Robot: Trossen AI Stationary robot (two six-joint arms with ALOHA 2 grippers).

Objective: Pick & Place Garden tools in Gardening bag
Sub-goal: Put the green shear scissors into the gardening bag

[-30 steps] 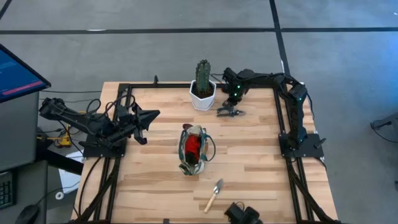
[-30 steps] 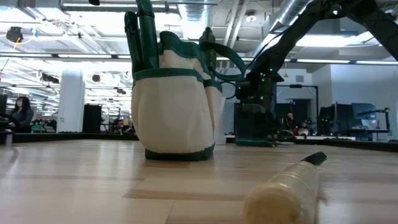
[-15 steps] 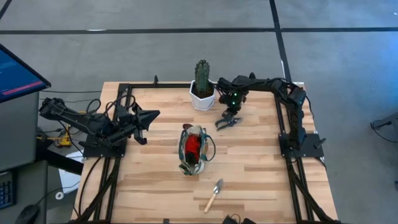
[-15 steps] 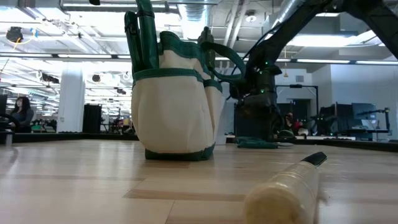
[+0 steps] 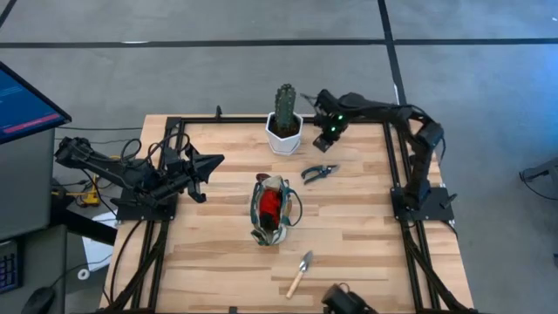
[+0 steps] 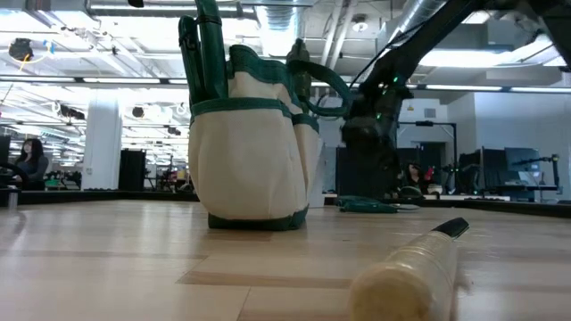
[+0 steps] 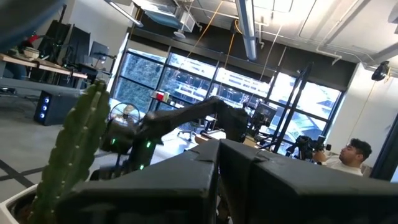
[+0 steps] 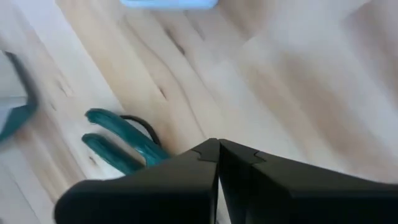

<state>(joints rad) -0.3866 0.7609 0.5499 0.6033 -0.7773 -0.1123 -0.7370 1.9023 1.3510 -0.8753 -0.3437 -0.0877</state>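
While my right gripper (image 5: 324, 133) hangs above the table's far side beside the cactus (image 5: 284, 108), its fingers are pressed together with nothing between them. Green-handled shears (image 5: 320, 172) lie flat on the wood, apart from the gripper — between it and the bag (image 5: 270, 210). I see the cream, green-trimmed bag upright mid-table with a red tool (image 5: 271, 204) inside, and a wooden-handled trowel (image 5: 301, 272) lying nearer the front edge. My left gripper (image 5: 215, 160) waits closed at the left side — empty.
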